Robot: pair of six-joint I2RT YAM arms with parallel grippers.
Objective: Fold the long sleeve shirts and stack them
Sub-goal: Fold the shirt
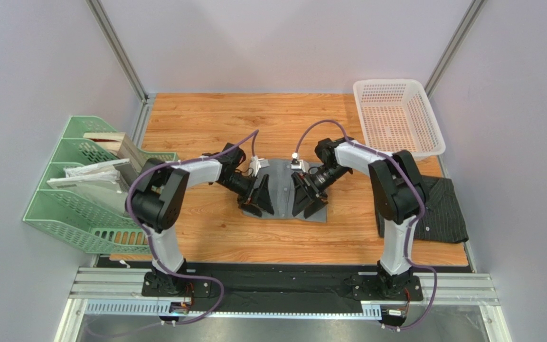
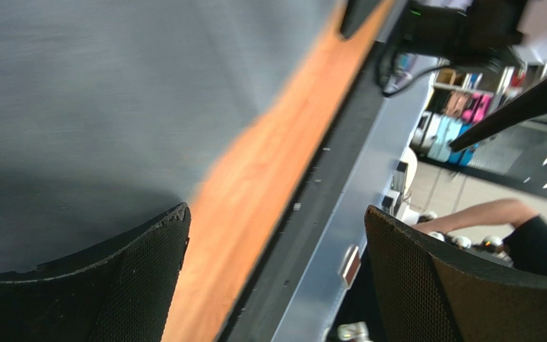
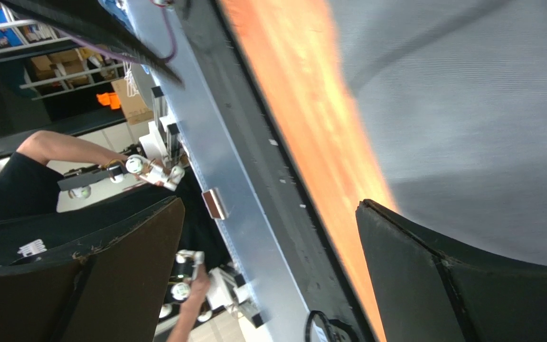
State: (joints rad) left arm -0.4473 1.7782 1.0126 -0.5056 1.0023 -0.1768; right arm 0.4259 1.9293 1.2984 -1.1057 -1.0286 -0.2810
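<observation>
At the centre of the top view, the grey shirt [image 1: 282,178] is lying folded into a compact flat shape on the wooden table [image 1: 205,128], and both arms are reaching in over it from either side. The left gripper [image 1: 258,198] is sitting at the shirt's lower left edge with its fingers spread apart and gripping nothing. In the left wrist view [image 2: 276,281], one finger [image 2: 112,285] is showing over grey cloth [image 2: 112,107] and the other [image 2: 426,285] is showing past the table edge. The right gripper [image 1: 307,197] is mirroring this at the shirt's lower right edge, also parted and empty. In its own view [image 3: 269,274], one finger [image 3: 469,285] is lying over the grey fabric [image 3: 469,107] and the other [image 3: 76,285] is off the table side. Whether either finger is actually touching the cloth, I cannot tell. At the right edge of the top view, the dark shirt [image 1: 444,206] is lying folded, partly hidden behind the right arm, well apart from the grey one. A white mesh basket [image 1: 397,89] is sitting in the upper right corner and a green file tray [image 1: 69,214] is standing at the left.
</observation>
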